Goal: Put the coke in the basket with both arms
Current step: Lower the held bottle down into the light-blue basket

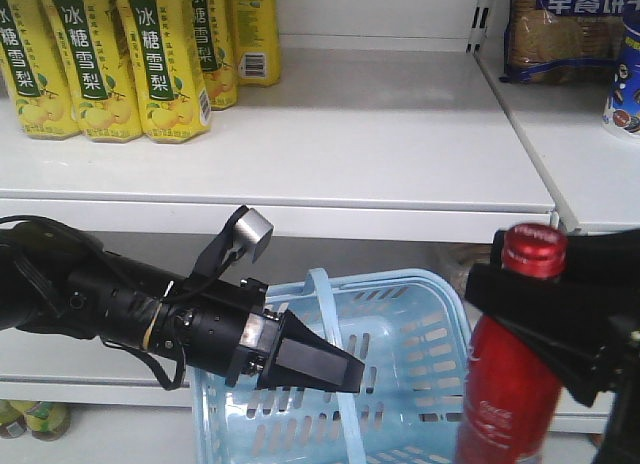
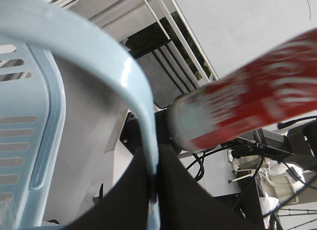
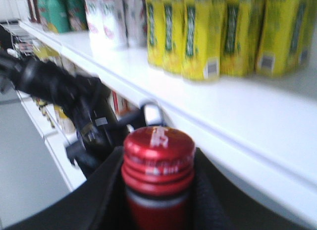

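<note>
**Left gripper (image 1: 345,374) on handle (image 1: 320,277), coke (image 1: 505,394) alongside**

It is closed tight on the hoop of the basket (image 1: 430,319). Further right, the right gripper (image 1: 500,289) clamps the neck of the coke, upright at the basket's right side and not yet inside. Advised: hold the basket steady, carry the bottle over the rim, and lower it before release. The left wrist view shows the handle pinched between the jaws.

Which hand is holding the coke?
The right hand, clamped on the coke just below its red cap. The left hand is shut on the basket handle instead.
</note>
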Controlling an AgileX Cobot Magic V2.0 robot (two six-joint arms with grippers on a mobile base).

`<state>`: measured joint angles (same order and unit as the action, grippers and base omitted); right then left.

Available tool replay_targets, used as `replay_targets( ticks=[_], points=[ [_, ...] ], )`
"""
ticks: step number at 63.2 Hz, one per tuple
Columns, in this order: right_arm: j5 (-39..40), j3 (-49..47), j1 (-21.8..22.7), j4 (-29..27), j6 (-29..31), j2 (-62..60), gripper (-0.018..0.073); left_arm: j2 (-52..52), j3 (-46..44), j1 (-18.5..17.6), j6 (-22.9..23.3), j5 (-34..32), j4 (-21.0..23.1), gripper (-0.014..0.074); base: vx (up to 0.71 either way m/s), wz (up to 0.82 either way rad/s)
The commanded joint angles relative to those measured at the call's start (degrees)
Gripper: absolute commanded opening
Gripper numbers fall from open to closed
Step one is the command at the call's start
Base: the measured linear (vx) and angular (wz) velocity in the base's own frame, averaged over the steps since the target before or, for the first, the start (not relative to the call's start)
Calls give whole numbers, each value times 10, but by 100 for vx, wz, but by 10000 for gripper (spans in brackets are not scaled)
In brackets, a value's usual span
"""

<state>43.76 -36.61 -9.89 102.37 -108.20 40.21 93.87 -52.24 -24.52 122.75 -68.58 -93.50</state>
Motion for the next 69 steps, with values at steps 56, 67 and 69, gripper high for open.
replay_targets(
  ticks=[56, 67, 69],
  points=[
    [-89, 25, 0, -8, 117, 262, 15, -24, -13, -1, 0, -101, 49, -5, 0, 0],
    [-90, 25, 0, -10, 123, 263, 127, -24, -13, -1, 0, -101, 49, -5, 0, 0],
    [-89, 25, 0, -13, 123, 263, 168, -24, -13, -1, 0, -101, 49, -5, 0, 0]
  ],
)
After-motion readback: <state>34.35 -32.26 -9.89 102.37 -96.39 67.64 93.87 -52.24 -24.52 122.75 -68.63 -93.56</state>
